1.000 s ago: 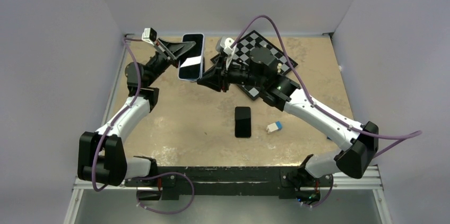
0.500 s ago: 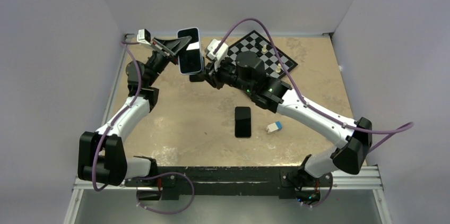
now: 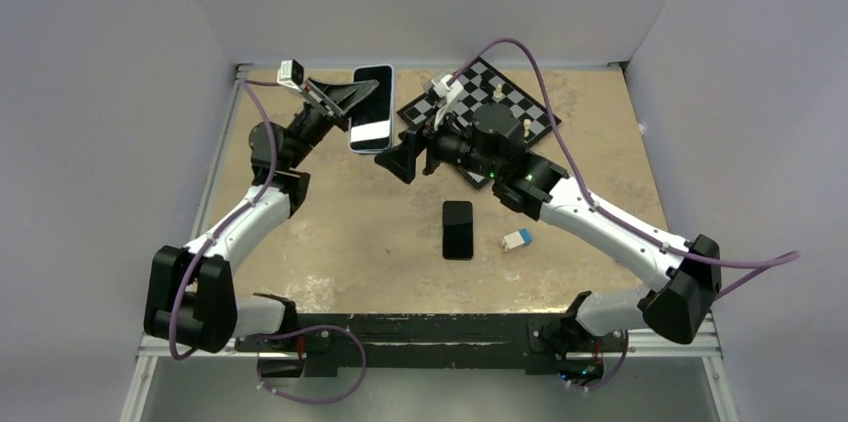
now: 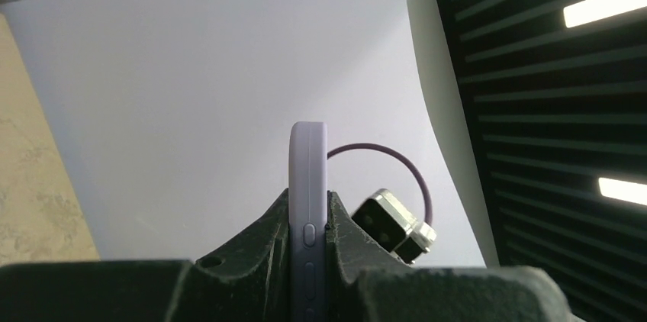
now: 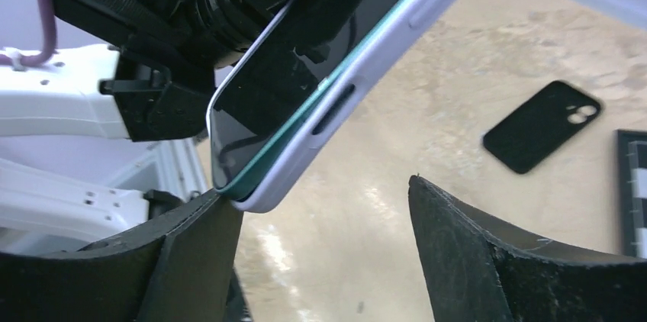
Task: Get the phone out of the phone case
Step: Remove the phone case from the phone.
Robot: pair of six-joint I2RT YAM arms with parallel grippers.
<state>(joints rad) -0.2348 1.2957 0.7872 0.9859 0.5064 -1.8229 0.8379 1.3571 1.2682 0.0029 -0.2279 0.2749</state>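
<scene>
A phone with a dark screen (image 5: 267,93) and a teal edge sits inside a lilac phone case (image 3: 371,108). It is held up in the air near the back of the table, just left of centre. My left gripper (image 3: 352,102) is shut on the case's two flat faces. In the left wrist view the case's edge with its buttons (image 4: 308,185) stands between the fingers. My right gripper (image 3: 398,156) is open just below and to the right of the phone. In the right wrist view the case's lower corner (image 5: 259,196) rests at my left fingertip (image 5: 206,219); the other finger stands well apart.
A black phone case with a camera cutout (image 3: 457,229) lies flat under the held phone, a plain black phone-like slab lies mid-table, and a small white and blue item (image 3: 516,239) lies to its right. A chessboard (image 3: 520,112) with a few pieces sits at the back right. Walls close in the left, back and right sides.
My right gripper has opened and drawn back down and to the right from the phone. The left gripper has kept the cased phone almost in place.
</scene>
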